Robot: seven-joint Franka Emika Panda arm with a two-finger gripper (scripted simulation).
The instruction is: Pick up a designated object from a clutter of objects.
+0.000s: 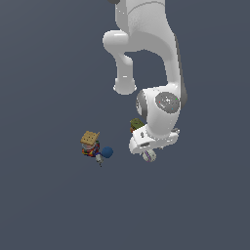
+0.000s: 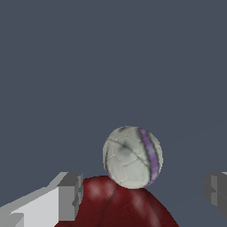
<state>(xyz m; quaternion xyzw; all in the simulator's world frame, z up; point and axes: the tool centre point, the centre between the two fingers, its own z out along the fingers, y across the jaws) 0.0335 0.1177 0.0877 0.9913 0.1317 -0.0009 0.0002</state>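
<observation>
Hovering with fingers spread wide and empty, the end effector [image 2: 142, 195] straddles the whitish ball [image 2: 132, 157] beside the rounded red object [image 2: 117, 206], apparently lining up to grasp it.

A flat, matte slate-blue ground surface [image 1: 49, 205] fills the exterior view from edge to edge; the same plain, unmarked surface [image 2: 66, 66] backs the wrist view.

Simulated scene: flat, featureless grey floor [image 1: 44, 205]
</observation>
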